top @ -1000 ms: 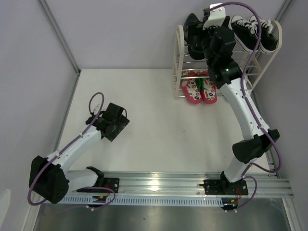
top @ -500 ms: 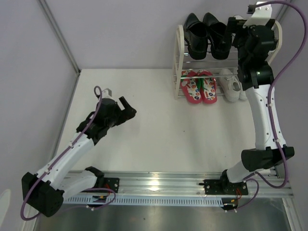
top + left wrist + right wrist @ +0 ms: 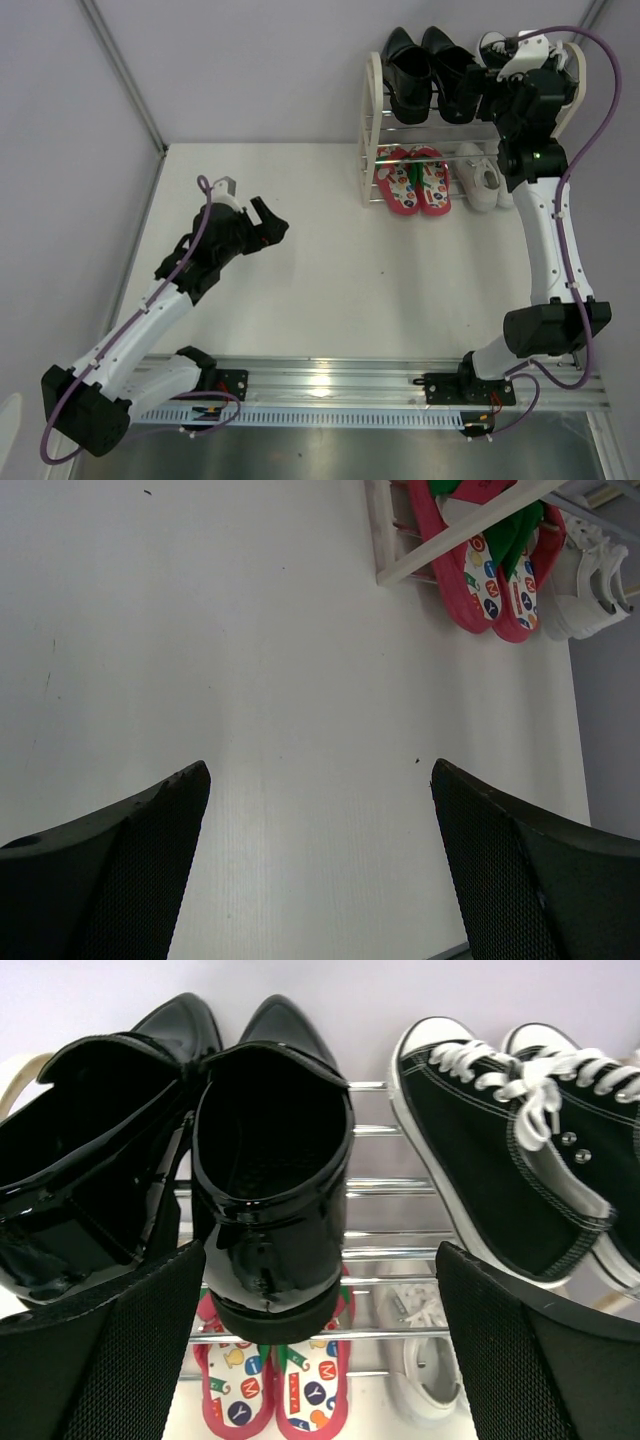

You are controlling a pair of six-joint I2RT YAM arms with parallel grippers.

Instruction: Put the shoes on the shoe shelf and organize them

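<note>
The shoe shelf [image 3: 372, 100] stands at the back right. Two glossy black dress shoes [image 3: 428, 62] sit on its top tier, left half. The red flip-flops [image 3: 416, 182] and white sneakers [image 3: 482, 176] sit on the lower tier. My right gripper [image 3: 480, 90] is open and empty in front of the top tier. In the right wrist view its fingers [image 3: 320, 1260] flank the heel of the right dress shoe [image 3: 275, 1210] without touching it. My left gripper [image 3: 268, 222] is open and empty above the bare table [image 3: 320, 775], far from the shelf.
Black canvas sneakers with white laces [image 3: 510, 1150] fill the right half of the top tier. The left wrist view shows the shelf's white frame [image 3: 470, 535], the flip-flops [image 3: 485, 580] and a white sneaker [image 3: 590, 575]. Walls enclose the table.
My right arm has swung right, off the dress shoes, which now both stand uncovered on the top tier. My left arm has stretched forward and right, gripper open.
</note>
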